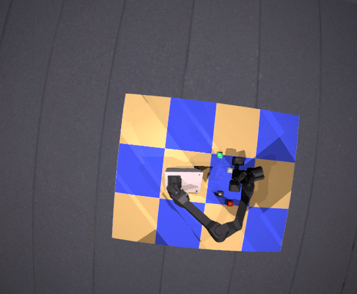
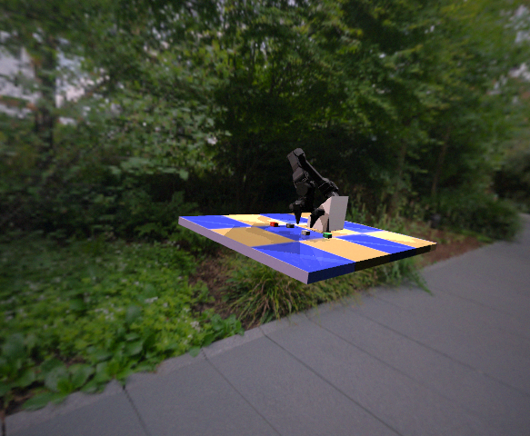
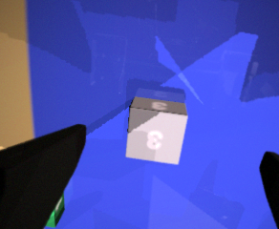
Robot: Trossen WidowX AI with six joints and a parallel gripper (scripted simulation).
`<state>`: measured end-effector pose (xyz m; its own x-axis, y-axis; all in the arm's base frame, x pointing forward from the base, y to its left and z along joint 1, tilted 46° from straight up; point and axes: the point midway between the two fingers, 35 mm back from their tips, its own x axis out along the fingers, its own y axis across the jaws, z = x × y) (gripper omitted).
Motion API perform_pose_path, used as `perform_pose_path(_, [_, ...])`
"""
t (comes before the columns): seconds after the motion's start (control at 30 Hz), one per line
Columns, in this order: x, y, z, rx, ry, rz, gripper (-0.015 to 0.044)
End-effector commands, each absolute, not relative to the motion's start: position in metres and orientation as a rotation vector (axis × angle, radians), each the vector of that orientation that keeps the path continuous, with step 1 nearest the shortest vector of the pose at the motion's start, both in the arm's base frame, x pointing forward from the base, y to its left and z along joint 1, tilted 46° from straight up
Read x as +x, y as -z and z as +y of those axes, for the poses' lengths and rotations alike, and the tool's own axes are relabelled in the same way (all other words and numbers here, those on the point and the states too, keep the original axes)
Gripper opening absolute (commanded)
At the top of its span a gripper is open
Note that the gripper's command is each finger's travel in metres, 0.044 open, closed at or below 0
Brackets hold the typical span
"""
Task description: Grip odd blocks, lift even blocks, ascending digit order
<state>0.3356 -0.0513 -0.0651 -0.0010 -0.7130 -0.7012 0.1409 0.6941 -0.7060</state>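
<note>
A white block [image 1: 229, 169] [image 2: 305, 232] [image 3: 156, 135] stands on the table and shows a 3 in the wrist view. My gripper [image 1: 236, 173] [image 2: 305, 222] [image 3: 174, 146] is open above it, with one finger on either side in the wrist view and neither touching it. A green block [image 1: 219, 155] [image 2: 327, 234] [image 3: 54, 216] is partly hidden behind the left finger in the wrist view, its digit not readable. A dark grey block [image 1: 220, 193] [image 2: 290, 225] and a red block [image 1: 230, 203] [image 2: 274, 223] stand farther off, their digits too small to read.
The blocks stand on a blue and tan checkered table top [image 1: 140, 117] [image 2: 368, 248]. A white box [image 1: 191, 177] [image 2: 337, 213] under the arm's base stands beside them. The arm bends round past the red block in the top view.
</note>
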Motion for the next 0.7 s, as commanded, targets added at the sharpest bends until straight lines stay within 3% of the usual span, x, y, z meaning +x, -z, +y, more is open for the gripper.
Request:
perform_pose_path(0.0, [0.333, 0.072, -0.058, -0.519, 0.72, 1.43, 0.04])
perform_pose_path(0.53, [0.332, 0.088, -0.075, -0.521, 0.721, 1.43, 0.04])
perform_pose_path(0.67, [0.332, 0.088, -0.075, -0.521, 0.721, 1.43, 0.0295])
